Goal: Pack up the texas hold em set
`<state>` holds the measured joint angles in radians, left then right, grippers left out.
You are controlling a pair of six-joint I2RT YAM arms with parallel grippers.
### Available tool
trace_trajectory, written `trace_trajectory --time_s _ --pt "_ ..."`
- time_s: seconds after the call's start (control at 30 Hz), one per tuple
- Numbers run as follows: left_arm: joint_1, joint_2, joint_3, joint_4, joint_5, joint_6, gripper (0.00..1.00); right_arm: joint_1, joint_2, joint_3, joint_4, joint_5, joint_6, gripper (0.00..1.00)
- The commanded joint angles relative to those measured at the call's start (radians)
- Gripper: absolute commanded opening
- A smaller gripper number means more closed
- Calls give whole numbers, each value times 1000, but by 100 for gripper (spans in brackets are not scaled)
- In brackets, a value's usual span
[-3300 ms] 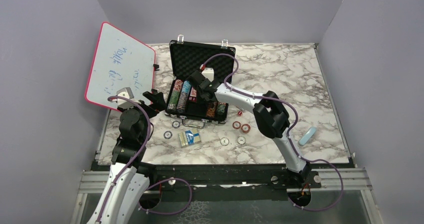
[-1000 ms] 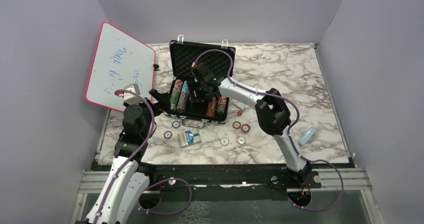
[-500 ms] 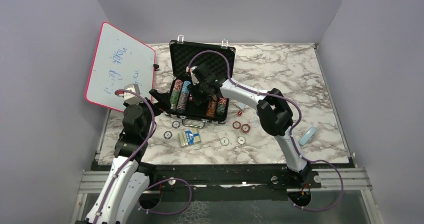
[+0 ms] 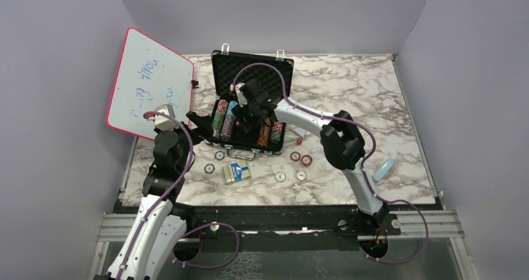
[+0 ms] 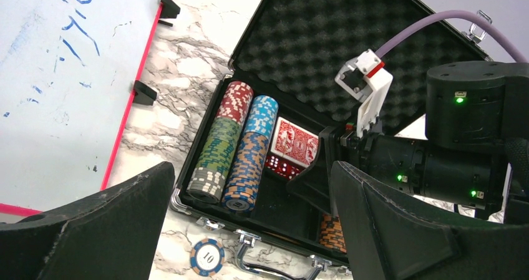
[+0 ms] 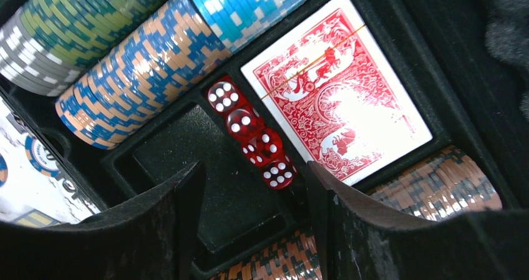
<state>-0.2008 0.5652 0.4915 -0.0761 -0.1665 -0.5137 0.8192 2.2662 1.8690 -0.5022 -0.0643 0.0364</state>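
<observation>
**Open briefcase [image 4: 249, 74] on the worktop [image 4: 374, 105], toward the far edge and left of middle, lid upright behind the tray.** My right tool [image 6: 252, 177] hangs low inside the tray. Its jaws are part-way apart and hold nothing. Its fingers [image 6: 181, 217] straddle the near end of a row of 4 red dice [image 6: 252, 133]. The red deck [image 6: 337, 86] is seated just beside the dice, and an empty deck slot [image 6: 199, 168] lies beneath the tool. My left tool [image 4: 198, 121] is spread wide and empty, just off the case's left end.

Hazards, as I judge them:
1. A drop or squeeze here may tip a die out of its groove into the empty deck slot. There it would block the blue deck [image 4: 237, 172], which lies out on the worktop just right of the case.
2. A finger dragged sideways may ruffle the blue-and-orange chip row [image 6: 143, 62] or lift a corner of the red deck.
3. My right wrist and its cable sit close to the foam lid. A careless rise could catch the lid and swing it down, or shove the case.
4. Both tools crowd 1 small tray, so reaching in with the left may strike the right arm.
5. A sweeping arm could scatter the loose chips [image 4: 280, 177] and round buttons [image 4: 306, 160] lying toward the near edge.
</observation>
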Motion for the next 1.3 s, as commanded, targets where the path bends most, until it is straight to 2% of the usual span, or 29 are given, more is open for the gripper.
trace_trajectory --time_s 0.0,0.23,0.47,0.8,1.27 --pt "8 -3 -8 30 19 9 99 8 2 52 6 56 40 63" --pt "7 -7 -8 29 21 8 99 8 -7 53 29 -6 -16 54" --pt "8 -9 -9 29 21 6 99 8 26 78 15 -118 -69 52" --pt "8 -7 -8 27 18 10 99 8 92 140 -23 -97 -72 52" --pt "9 -8 -8 28 19 8 99 7 102 108 -41 -115 -54 48"
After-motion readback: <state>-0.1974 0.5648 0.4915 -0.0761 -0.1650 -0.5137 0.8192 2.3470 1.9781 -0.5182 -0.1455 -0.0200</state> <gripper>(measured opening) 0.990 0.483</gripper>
